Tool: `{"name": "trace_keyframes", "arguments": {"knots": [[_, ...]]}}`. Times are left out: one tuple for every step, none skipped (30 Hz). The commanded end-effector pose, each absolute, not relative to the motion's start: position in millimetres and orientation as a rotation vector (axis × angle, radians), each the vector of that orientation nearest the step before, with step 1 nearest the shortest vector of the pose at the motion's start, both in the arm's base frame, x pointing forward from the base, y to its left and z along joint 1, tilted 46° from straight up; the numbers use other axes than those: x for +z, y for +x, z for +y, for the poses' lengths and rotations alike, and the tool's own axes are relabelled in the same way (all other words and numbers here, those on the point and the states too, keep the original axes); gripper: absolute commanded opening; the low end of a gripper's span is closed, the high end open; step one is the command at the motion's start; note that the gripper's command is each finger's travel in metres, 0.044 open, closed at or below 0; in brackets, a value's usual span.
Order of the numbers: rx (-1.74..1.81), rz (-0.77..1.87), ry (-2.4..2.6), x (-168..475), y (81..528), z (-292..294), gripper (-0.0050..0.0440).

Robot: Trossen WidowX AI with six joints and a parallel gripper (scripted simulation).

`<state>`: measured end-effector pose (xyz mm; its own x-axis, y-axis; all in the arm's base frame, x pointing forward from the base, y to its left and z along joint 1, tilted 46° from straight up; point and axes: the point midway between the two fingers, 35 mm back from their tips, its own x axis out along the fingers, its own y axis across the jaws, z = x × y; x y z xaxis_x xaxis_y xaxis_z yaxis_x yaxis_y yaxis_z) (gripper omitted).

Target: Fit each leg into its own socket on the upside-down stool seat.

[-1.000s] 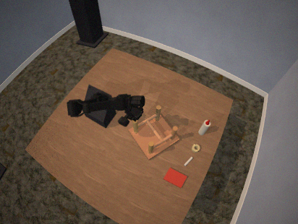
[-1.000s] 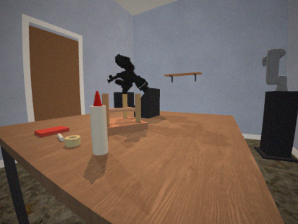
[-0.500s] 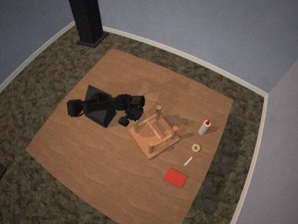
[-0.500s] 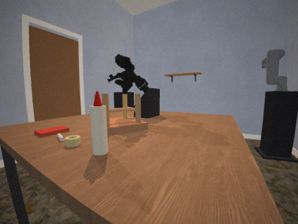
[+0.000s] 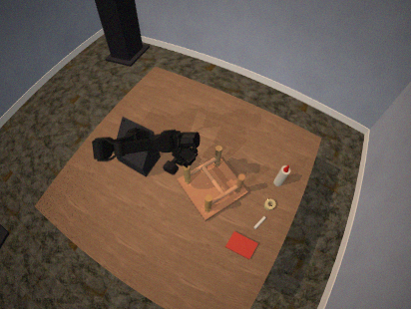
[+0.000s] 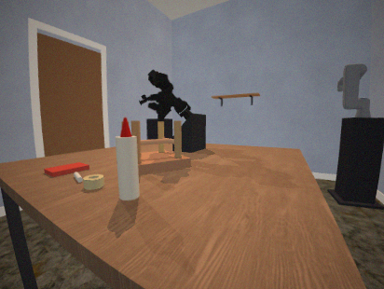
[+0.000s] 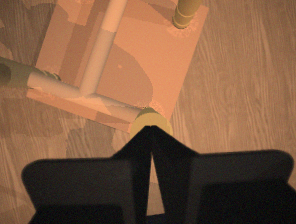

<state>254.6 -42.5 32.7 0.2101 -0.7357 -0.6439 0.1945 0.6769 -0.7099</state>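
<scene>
Fingers pressed fully together and gripping nothing, the gripper (image 7: 151,131) hangs right above the top of the nearest leg (image 7: 151,121). That leg stands upright at a corner of the upside-down stool (image 5: 213,185), seat flat on the table (image 5: 125,219), four legs up. Farther out sit the glue bottle (image 5: 282,175), tape roll (image 5: 270,203) and red block (image 5: 242,244).
</scene>
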Motion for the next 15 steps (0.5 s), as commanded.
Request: {"name": "trace_keyframes", "arguments": {"knots": [[-0.716, 1.226, -0.528, 25, 252, -51, 0.0000], [-0.716, 1.226, -0.528, 25, 252, -51, 0.0000], [-0.716, 1.226, -0.528, 25, 252, -51, 0.0000], [-0.715, 1.225, -0.528, 26, 252, -50, 0.0000], [-0.714, 1.224, -0.529, 27, 253, -48, 0.0000], [-0.713, 1.222, -0.530, 28, 253, -47, 0.0000], [-0.712, 1.221, -0.531, 29, 253, -46, 0.0000], [-0.711, 1.220, -0.532, 30, 254, -45, 0.0000], [-0.710, 1.219, -0.532, 31, 254, -44, 0.0000], [-0.709, 1.218, -0.533, 33, 254, -43, 0.0000], [-0.708, 1.216, -0.534, 34, 254, -41, 0.0000], [-0.707, 1.215, -0.535, 35, 255, -40, 0.0000], [-0.706, 1.214, -0.536, 36, 255, -39, 0.0000], [-0.705, 1.213, -0.536, 37, 255, -38, 0.0000], [-0.705, 1.211, -0.537, 38, 255, -37, 0.0000]]}}
